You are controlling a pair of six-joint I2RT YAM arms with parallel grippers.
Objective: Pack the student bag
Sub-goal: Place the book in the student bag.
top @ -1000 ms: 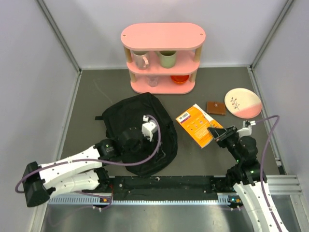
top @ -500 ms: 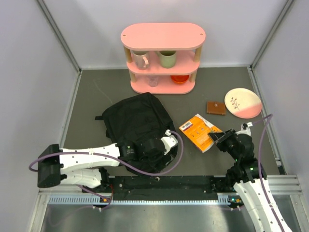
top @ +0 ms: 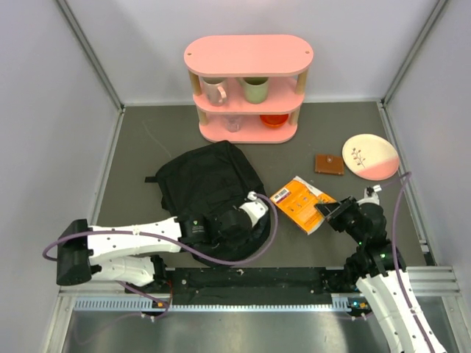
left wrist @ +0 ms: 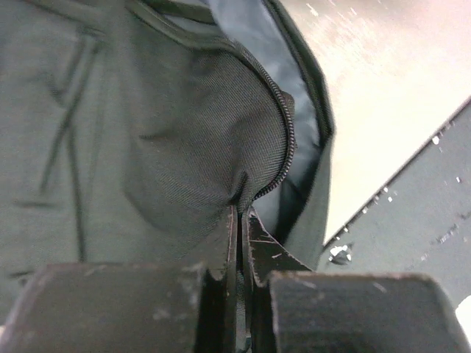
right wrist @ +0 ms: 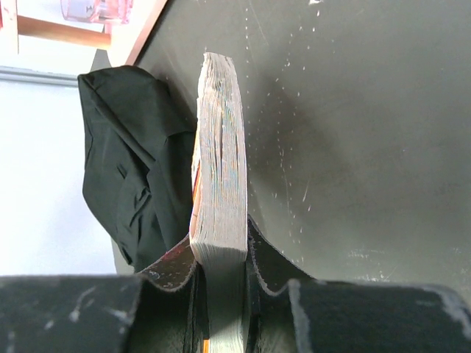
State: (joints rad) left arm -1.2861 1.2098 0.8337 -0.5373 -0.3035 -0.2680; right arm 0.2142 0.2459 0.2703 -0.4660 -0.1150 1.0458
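The student bag point(top: 206, 184), a floppy black backpack, lies left of centre on the grey table. My left gripper point(top: 244, 220) is at the bag's near right edge. In the left wrist view it point(left wrist: 241, 220) is shut on a fold of the bag's fabric point(left wrist: 184, 132) beside the open zipper point(left wrist: 288, 140), with the pale lining showing behind. My right gripper point(top: 327, 212) is shut on an orange book point(top: 298, 198) just right of the bag. In the right wrist view the book's page edge point(right wrist: 221, 147) stands between the fingers point(right wrist: 221, 243), and the bag point(right wrist: 132, 162) lies beyond it.
A pink shelf point(top: 248, 55) at the back holds two mugs point(top: 213, 90), a glass point(top: 232, 123) and an orange bowl point(top: 274, 119). A brown wallet point(top: 329, 163) and a pink-and-white plate point(top: 370, 156) lie at the right. A black rail point(top: 250, 278) runs along the near edge.
My left arm turned nearly in place and its gripper went from open to shut on the bag's edge. The right gripper carried the book a little nearer.
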